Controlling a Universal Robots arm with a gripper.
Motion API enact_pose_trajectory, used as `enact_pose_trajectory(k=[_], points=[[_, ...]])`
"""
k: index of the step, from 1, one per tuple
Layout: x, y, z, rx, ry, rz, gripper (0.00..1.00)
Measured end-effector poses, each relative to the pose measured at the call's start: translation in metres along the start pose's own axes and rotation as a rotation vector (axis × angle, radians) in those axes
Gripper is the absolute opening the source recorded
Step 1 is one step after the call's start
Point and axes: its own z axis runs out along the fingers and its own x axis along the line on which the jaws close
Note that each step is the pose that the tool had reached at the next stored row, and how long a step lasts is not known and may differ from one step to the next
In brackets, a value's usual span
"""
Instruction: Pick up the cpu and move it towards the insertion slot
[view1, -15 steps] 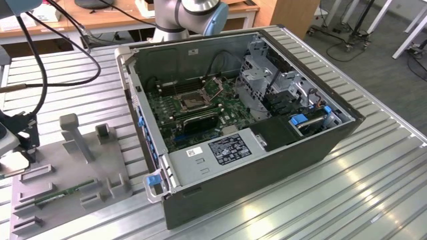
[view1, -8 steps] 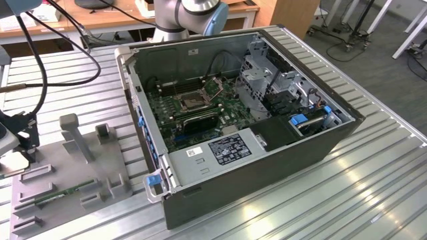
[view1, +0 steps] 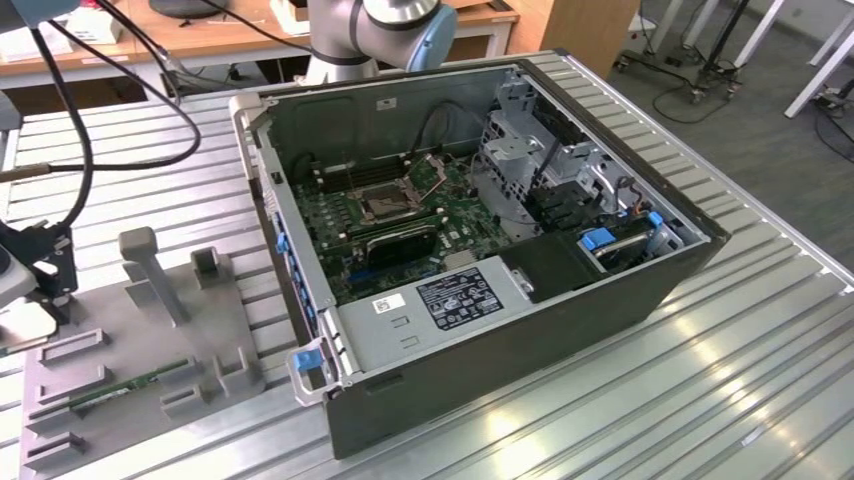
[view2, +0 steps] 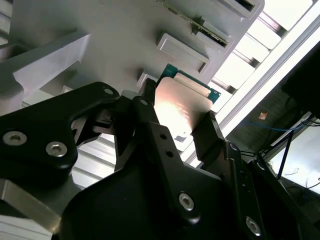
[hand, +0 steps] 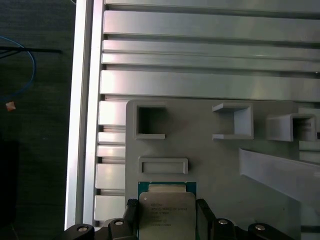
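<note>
Second wrist view: you have one gripper (view2: 178, 114), two fingers (view2: 211, 134) clamped on one cpu (view2: 181, 102), by one grey tray (view2: 100, 20). Exterior view: one insertion slot (view1: 384, 205), one open case (view1: 601, 305).

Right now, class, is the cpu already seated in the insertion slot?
No: in the first wrist view the gripper is shut on the cpu over the grey holder tray, not at a socket.

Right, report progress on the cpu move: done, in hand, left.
Done: the gripper has its jaws shut on the cpu. In hand: the cpu is at the grey fixture tray; lift-off is unclear. Left: the whole carry; the insertion slot in the open case is not yet reached.
</note>
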Motion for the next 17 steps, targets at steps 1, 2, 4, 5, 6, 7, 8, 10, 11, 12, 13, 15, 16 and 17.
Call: enact_pose_trajectory(k=[1,2,4,5,6,7,8,10,11,12,13,15,16,17], points=[[0.0000,0.0000,-0.0008,-0.0001,-0.0001,0.000,0.55],[0.0000,0.0001,-0.0017,-0.0001,-0.0002,0.000,0.55],[0.0000,0.0001,-0.0036,-0.0001,-0.0002,0.000,0.55],[0.0000,0.0002,-0.0046,-0.0001,-0.0002,0.000,0.55],[0.0000,0.0002,-0.0056,-0.0001,-0.0002,0.000,0.55],[0.0000,0.0003,-0.0066,-0.0001,-0.0003,0.000,0.55],[0.0000,0.0003,-0.0077,-0.0001,-0.0002,0.000,0.55],[0.0000,0.0004,-0.0100,-0.0001,-0.0002,0.000,0.55],[0.0000,0.0004,-0.0111,-0.0001,-0.0002,0.000,0.55],[0.0000,0.0005,-0.0122,-0.0001,-0.0001,0.000,0.55],[0.0000,0.0005,-0.0133,-0.0001,-0.0002,0.000,0.55],[0.0000,0.0006,-0.0154,-0.0001,-0.0001,0.000,0.55],[0.0000,0.0006,-0.0162,-0.0001,-0.0002,0.000,0.55],[0.0000,0.0006,-0.0167,-0.0002,-0.0003,0.000,0.55]])
